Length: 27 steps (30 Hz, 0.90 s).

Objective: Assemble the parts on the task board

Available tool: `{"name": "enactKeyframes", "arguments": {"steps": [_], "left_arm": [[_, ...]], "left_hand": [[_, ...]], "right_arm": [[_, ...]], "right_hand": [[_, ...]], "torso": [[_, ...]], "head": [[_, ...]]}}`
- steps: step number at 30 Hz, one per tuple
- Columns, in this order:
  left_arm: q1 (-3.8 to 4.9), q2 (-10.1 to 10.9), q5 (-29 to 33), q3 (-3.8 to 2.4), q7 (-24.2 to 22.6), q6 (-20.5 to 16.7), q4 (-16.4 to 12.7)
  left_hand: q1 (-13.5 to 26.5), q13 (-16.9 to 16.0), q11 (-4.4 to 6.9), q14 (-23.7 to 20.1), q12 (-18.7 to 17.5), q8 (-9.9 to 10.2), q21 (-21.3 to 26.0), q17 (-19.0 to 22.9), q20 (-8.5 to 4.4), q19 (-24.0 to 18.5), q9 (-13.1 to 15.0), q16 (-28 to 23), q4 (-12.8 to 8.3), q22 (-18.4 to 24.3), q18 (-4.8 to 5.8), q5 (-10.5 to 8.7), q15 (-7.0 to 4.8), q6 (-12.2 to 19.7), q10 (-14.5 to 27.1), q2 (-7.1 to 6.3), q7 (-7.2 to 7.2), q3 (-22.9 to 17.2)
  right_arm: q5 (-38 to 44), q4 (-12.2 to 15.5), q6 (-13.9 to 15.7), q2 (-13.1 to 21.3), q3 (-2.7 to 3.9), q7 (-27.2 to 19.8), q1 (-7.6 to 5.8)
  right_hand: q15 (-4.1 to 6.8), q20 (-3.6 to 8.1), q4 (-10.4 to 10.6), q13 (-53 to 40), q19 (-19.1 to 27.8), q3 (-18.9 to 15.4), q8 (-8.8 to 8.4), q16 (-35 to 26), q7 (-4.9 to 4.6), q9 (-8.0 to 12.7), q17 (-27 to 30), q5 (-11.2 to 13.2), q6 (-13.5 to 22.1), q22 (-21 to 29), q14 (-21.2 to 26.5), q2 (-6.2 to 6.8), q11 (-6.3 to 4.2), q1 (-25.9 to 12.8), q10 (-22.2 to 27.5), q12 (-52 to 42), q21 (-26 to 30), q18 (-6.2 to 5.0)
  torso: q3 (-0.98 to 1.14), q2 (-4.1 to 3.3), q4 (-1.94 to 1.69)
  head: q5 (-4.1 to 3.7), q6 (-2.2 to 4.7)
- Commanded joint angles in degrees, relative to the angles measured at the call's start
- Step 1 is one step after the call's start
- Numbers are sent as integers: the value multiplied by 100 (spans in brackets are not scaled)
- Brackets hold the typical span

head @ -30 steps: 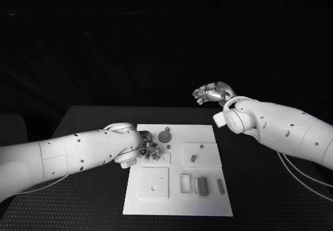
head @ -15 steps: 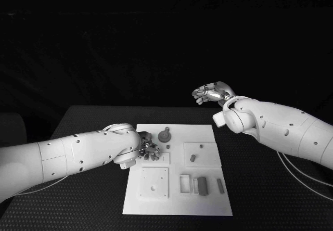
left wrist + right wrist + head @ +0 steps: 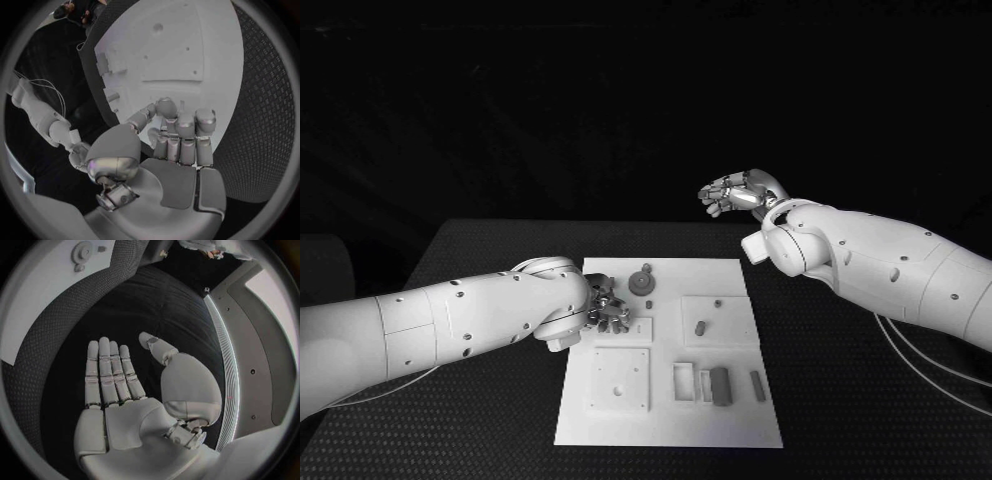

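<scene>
Black table [image 3: 488, 250] margins flank task board [image 3: 668, 420].

— Left hand [image 3: 607, 309]? 
— Reaching in low from the left, fingers [image 3: 178, 131] curled under, nothing visibly held.

— Right hand [image 3: 741, 192]? 
— Raised high at the far right, palm flat, fingers [image 3: 109, 371] straight, together, holding nothing.

The left hand [image 3: 607, 308] is crowding the board's [image 3: 733, 425] nine o'clock edge, blocking the gear [image 3: 642, 283] from that side. The right hand [image 3: 740, 192] is hanging high at one o'clock, leaving the board's right side and near end open.
</scene>
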<state>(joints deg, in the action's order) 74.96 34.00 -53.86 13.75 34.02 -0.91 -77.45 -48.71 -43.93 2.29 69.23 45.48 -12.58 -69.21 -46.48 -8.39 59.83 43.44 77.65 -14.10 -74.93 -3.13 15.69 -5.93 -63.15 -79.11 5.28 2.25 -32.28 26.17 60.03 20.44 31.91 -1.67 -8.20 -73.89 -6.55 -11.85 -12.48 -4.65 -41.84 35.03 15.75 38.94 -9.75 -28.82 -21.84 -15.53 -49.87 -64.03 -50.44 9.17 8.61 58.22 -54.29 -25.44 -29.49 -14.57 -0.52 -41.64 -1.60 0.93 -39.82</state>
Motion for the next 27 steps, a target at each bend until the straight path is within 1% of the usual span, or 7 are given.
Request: {"name": "enactKeyframes", "arguments": {"steps": [1,5,9,16,22,27], "left_arm": [[-3,-5,-26,-3,6,81,-2],[-3,-15,-39,-3,8,107,4],[-4,-22,-50,-3,12,155,1],[-6,-32,-84,-3,16,212,8],[-6,-50,-196,-3,20,214,27],[-30,-83,-322,-3,0,241,27]], "left_hand": [[-97,-7,203,450,28,-25,-19,-9,-713,113,9,28,-48,-122,-340,34,-458,19,-167,108,-4,-64],[-97,-10,202,449,29,-24,-21,-11,-713,111,8,27,-48,-121,-341,32,-457,19,-165,107,-3,-65],[-98,-12,202,448,30,-22,-25,-13,-713,110,7,26,-50,-121,-343,32,-457,19,-164,108,-3,-68],[-98,-12,202,448,31,-21,-25,-13,-713,109,7,26,-50,-121,-343,32,-457,20,-164,108,-3,-68],[-103,-16,201,447,33,-19,-31,-16,-714,107,6,26,-54,-121,-347,34,-457,20,-162,111,-2,-73],[-104,-19,201,447,34,-16,-36,-18,-715,105,5,26,-58,-121,-350,36,-457,19,-161,108,-2,-74]], "right_arm": [[40,3,-88,-3,4,-28,-2],[40,4,-92,-5,4,-29,-1],[39,5,-99,-5,4,-28,-1],[36,12,-107,-4,4,-28,-1],[35,15,-114,-7,4,-22,-1],[35,34,-113,-6,4,-28,-1]], "right_hand": [[-30,-1,3,6,39,-37,-13,-28,-14,7,3,-32,15,1,19,-68,30,7,-7,37,37,-34],[-31,-2,4,7,40,-39,-13,-30,-14,7,3,-32,15,0,19,-70,30,6,-8,38,39,-34],[-31,-2,5,8,42,-40,-13,-32,-14,8,3,-34,14,0,20,-72,30,6,-9,38,41,-34],[-31,-2,5,8,42,-40,-13,-32,-14,8,3,-34,14,0,20,-72,30,6,-9,38,41,-34],[-32,-4,6,10,43,-42,-13,-34,-15,9,2,-36,15,-1,21,-75,30,5,-9,40,43,-35],[-33,-5,10,12,45,-42,-14,-38,-18,10,1,-38,15,-2,22,-84,30,4,-11,41,46,-35]], "torso": [[-2,-1,0],[-6,-1,3],[-7,-1,1],[-3,-1,0],[-2,-3,0],[-4,-2,2]], "head": [[6,4],[9,7],[11,-7],[8,-11],[8,-27],[13,-45]]}}
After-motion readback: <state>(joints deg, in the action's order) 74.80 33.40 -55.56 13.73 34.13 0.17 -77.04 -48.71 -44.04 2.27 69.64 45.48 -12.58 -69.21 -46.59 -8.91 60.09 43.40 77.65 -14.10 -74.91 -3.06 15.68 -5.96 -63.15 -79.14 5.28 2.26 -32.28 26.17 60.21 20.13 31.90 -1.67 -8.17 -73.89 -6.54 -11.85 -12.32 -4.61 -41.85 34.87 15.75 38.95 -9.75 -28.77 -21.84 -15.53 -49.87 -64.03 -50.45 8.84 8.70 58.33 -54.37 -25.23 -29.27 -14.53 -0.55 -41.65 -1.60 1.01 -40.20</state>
